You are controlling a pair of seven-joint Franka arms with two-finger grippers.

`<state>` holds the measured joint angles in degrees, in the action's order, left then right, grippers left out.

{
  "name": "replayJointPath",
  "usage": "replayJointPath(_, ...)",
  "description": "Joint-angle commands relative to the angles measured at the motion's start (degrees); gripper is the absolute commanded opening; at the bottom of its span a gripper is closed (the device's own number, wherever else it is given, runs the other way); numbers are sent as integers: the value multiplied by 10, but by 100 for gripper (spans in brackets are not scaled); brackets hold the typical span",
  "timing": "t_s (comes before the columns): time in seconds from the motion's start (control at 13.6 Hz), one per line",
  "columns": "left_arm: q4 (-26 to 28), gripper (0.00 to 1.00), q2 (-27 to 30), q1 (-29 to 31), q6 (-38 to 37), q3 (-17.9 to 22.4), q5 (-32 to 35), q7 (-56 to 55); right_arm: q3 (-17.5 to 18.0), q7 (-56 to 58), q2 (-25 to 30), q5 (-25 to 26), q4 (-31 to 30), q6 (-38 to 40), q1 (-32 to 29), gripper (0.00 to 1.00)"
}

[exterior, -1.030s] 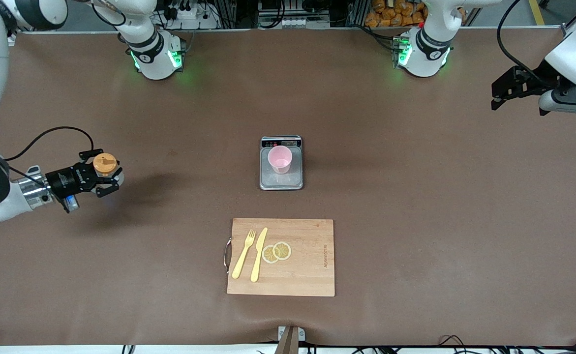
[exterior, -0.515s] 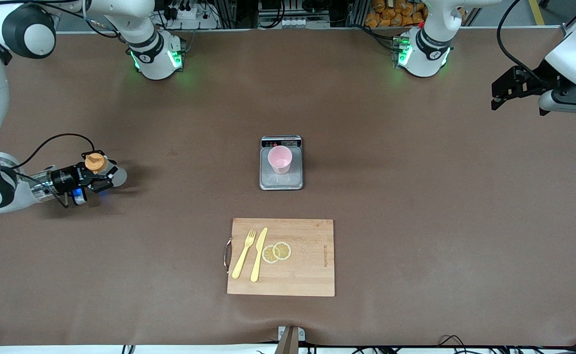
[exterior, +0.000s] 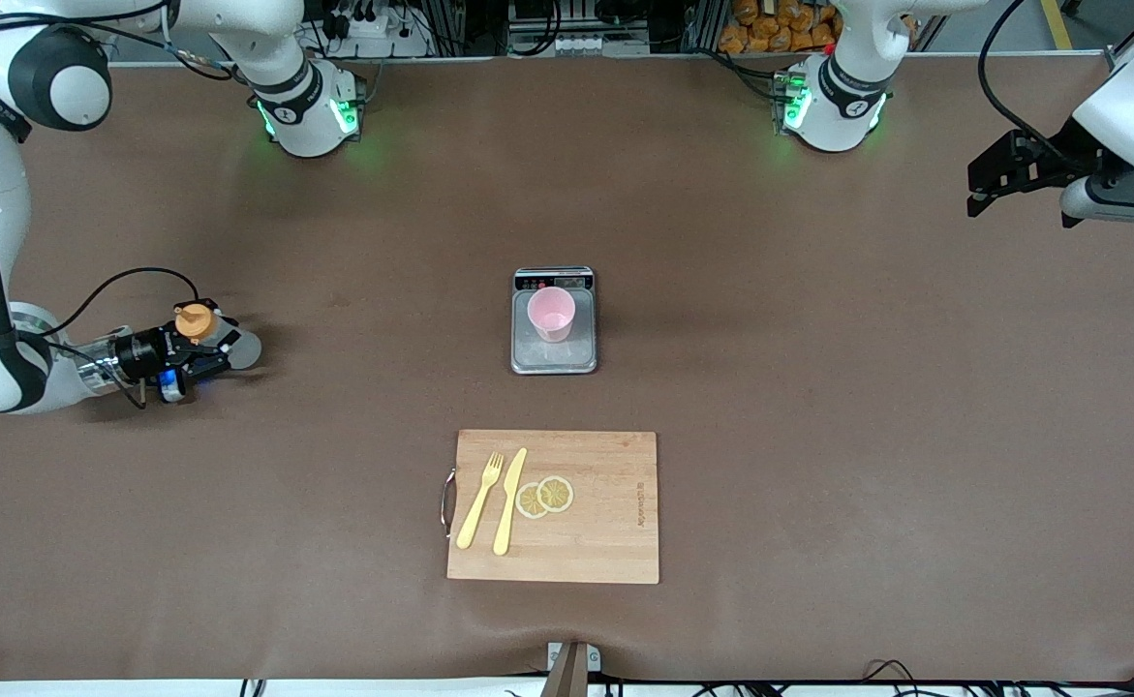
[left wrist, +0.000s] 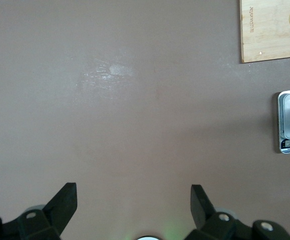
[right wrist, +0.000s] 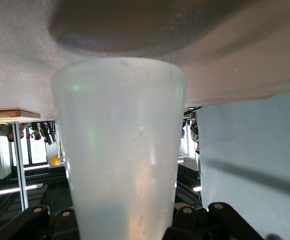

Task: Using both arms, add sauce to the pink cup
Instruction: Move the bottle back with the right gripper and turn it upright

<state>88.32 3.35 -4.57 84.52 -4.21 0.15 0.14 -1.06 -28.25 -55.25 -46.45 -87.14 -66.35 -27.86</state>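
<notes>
Your right arm has come down since a moment ago, and the sauce bottle point(exterior: 200, 323) now sits low on the brown table point(exterior: 818, 387), at the right arm's end. The right gripper point(exterior: 197, 350) squeezes the bottle's cloudy white body point(right wrist: 119, 150); it stands up straight, orange cap on top. The left gripper point(exterior: 988, 189) waits up high with its fingers point(left wrist: 64, 200) wide apart. The wooden board point(exterior: 605, 542) is flat. The smooth pink cup point(exterior: 551, 313) stands on the steel scale point(exterior: 554, 360), mid-table.
</notes>
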Motion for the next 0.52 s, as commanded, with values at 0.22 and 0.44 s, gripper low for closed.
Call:
replayJointPath(0.22, -7, 100, 1, 2, -5, -1, 3, 13, 11, 8, -12, -13, 13, 16, -12, 5)
replayJointPath(0.44, -7, 100, 1, 2, -5, -1, 3, 13, 10, 4, -11, -4, 28, 16, -7, 75)
